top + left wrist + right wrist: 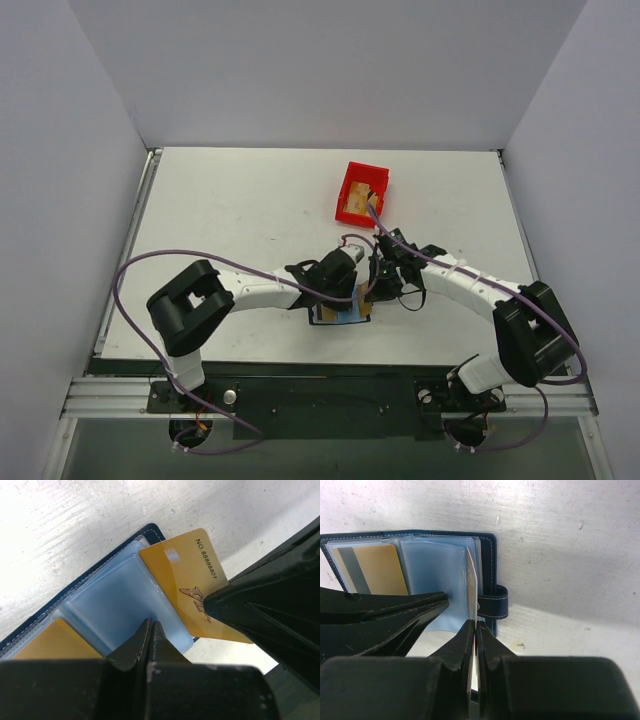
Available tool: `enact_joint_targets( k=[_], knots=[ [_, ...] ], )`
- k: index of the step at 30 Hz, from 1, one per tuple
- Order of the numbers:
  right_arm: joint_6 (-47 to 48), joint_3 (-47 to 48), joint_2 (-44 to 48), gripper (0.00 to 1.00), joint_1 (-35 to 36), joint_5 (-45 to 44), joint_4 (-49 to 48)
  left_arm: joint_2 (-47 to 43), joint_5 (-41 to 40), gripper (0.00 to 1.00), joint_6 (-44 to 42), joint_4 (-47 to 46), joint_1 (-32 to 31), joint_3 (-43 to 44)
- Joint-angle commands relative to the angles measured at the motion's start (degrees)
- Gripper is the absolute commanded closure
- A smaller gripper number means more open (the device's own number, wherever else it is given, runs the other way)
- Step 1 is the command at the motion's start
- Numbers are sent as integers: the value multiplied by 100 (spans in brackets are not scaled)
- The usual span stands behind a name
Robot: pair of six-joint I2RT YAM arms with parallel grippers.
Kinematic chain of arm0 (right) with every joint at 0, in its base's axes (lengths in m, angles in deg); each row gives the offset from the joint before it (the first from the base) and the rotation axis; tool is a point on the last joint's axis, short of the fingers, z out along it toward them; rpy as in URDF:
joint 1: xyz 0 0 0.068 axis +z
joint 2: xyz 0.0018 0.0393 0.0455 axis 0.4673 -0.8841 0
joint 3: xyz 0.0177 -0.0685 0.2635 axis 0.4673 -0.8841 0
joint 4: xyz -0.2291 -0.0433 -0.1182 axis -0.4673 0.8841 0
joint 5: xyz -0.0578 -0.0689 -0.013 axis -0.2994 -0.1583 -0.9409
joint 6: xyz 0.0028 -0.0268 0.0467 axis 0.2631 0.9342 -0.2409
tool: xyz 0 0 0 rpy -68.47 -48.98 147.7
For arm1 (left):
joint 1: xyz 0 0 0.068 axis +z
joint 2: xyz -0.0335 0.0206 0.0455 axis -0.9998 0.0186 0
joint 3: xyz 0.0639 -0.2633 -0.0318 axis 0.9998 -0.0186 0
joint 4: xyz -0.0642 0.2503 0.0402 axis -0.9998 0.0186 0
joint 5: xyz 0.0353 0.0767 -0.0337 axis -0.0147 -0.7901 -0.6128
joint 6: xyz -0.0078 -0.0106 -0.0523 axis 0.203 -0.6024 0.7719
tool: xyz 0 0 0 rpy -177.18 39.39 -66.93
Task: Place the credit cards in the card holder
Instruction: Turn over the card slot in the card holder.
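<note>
Right claw (pixel 473 627) is seen clamped tight on a gold credit card (pixel 182 572), which is marked "NO 88888801". The card is held up on edge over the right half of the card holder (pixel 490 542). Whether its tip is actually inside a sleeve can't be told from these shots.

Surface-wise, a plain white table (pixel 230 220) is shown, a bit scuffed up close, and it's boxed in by pale grey walls (pixel 320 70) on three sides. A metal rail (pixel 320 400) is run along the near edge where both arm bases are bolted, and purple cables (pixel 130 275) are looped off the arms. A red bin (pixel 375 178) is parked toward the back, with something tan inside that can't be made out.

The navy holder is laid open flat near the front edge, between the two arms and well apart from the bin. Its strap (pixel 492 605) is stuck out on the right side. A striped credit card (pixel 370 570) is already tucked into the left-hand pocket.

Left claw (pixel 151 630) is shut too, with the card holder gripped. Its closed tips look to be pinched on the clear bluish sleeves (pixel 115 600) in the middle of the holder, just beside the held card.
</note>
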Motion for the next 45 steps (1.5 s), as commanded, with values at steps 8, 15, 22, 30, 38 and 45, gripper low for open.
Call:
enact_joint_targets(
  k=[8, 15, 22, 30, 38, 45],
  knots=[
    [102, -28, -223, 100, -10, -347, 235, -284, -524, 100, -232, 1006, 22, -547],
    [120, -37, -241, 100, -10, -391, 261, -539, -621, 100, -223, 1094, 57, -767],
    [15, -194, 319, 100, -10, -514, 51, -636, -621, 100, -179, 997, 74, -856],
    [-204, -370, 1341, 100, -10, 469, -134, -566, -542, 100, -91, 874, 65, -917],
    [-486, -783, 1227, 100, 69, 1296, -477, -548, -533, 100, -91, 848, 65, -908],
    [-627, -959, 920, 100, 130, 1700, -881, -539, -525, 100, -73, 839, 65, -908]
  ],
)
